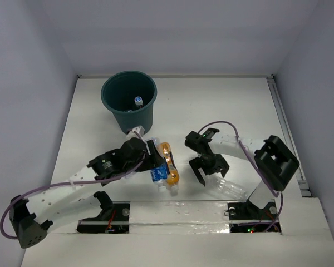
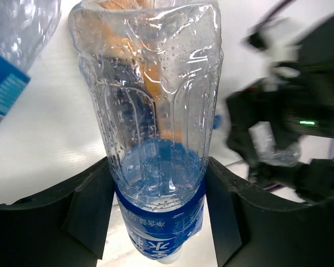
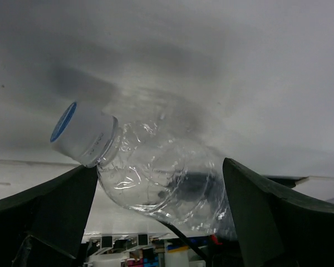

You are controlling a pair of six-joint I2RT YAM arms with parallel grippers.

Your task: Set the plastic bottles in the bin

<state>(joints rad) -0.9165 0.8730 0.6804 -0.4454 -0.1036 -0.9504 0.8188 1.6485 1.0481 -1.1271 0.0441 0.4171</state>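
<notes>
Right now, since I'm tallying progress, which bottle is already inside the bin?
The white-capped bottle down in the teal bin; the other bottles are outside it.

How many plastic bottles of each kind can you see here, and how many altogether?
Clear plastic bottle with blue label: 2
Orange plastic bottle: 1
Clear unlabelled plastic bottle: 1
White-capped bottle inside the dark teal round plastic bin: 1
Total: 5 bottles

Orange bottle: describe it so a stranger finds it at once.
Start at the dark teal bin at the back of the table. Just in front of it, near the middle, lies the orange bottle, beside a blue-labelled bottle. It is the only orange one; the others are clear.
</notes>
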